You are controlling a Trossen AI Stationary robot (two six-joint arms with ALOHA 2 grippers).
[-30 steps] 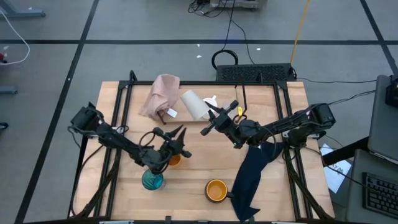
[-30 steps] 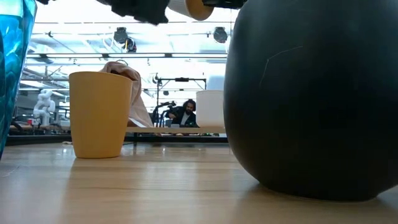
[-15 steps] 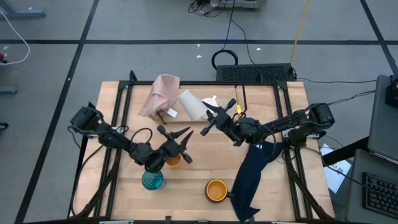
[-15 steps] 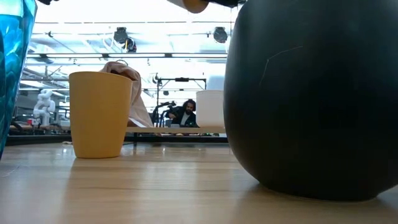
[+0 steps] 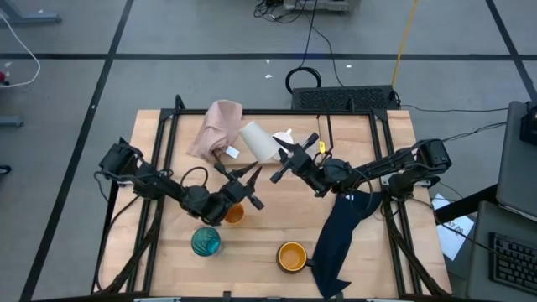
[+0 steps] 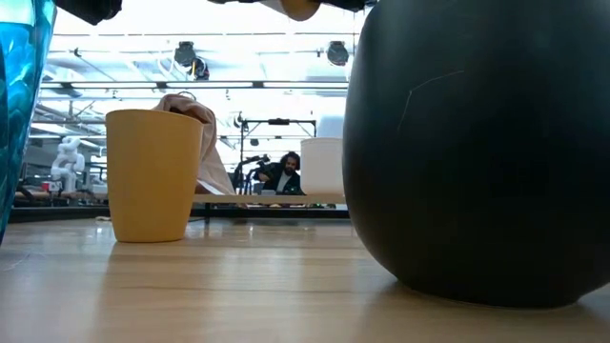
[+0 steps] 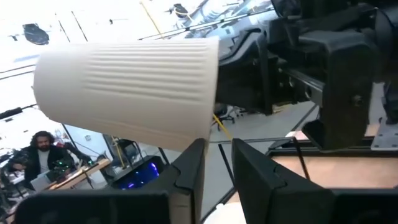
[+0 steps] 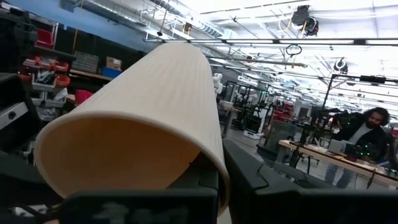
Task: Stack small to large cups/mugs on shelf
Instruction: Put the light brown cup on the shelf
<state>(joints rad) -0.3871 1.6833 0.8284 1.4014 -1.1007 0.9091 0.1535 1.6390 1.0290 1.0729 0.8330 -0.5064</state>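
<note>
A ribbed beige cup (image 5: 258, 141) (image 7: 124, 93) lies on its side in the air over the table's far middle, with my right gripper (image 5: 277, 157) (image 8: 219, 182) shut on its mouth end. My left gripper (image 5: 242, 180) (image 7: 217, 160) hovers just near and left of that cup. Its fingers stand a little apart, nothing between them, pointing slightly upward at the cup. Below it a small orange cup (image 5: 234, 215) (image 6: 152, 176) stands on the table. A teal glass (image 5: 205, 242) and a wide mug with an orange inside (image 5: 291, 256) stand upright near the front edge. My right gripper holds the beige cup by its rim (image 8: 214, 167), the wall pinched with one finger inside the mouth and one finger (image 8: 252, 177) outside. The fingers come roughly level from the table's right. The cup is lifted clear, on its side, its closed end pointing far-left.
A pink cloth (image 5: 218, 127) lies at the far left and a white mug (image 5: 286, 137) behind my right gripper. A navy cloth (image 5: 342, 235) hangs over the near right of the table. Thin black rods (image 5: 327, 126) stand at the far right. A man is in the room beyond (image 6: 282, 176).
My left gripper has risen from just over the orange cup and gone toward the far edge, toward the beige cup, turning its wrist and tipping upward. Its finger gap looks unchanged. The orange cup has stayed on the table.
</note>
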